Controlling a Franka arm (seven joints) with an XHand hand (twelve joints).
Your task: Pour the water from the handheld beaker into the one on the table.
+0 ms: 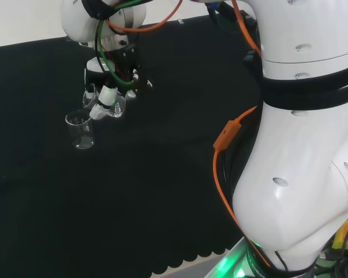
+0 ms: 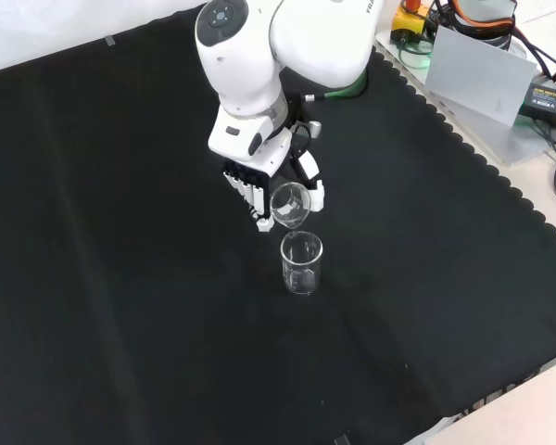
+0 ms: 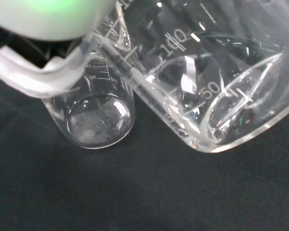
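A: Status?
B: Black-and-white robot hand (image 2: 259,190) has fingers curled round the tilted clear glass beaker (image 2: 290,204), lip above the upright clear table beaker (image 2: 302,262) on black cloth (image 2: 120,278).
A: Risk?
B: Misaligned spout; water could miss.

Arm reaches down over the cloth, wrist bent. Hand (image 2: 264,185) at the 12 o'clock side of front view, fingers (image 2: 257,199) curled, pointing down toward 6 o'clock.
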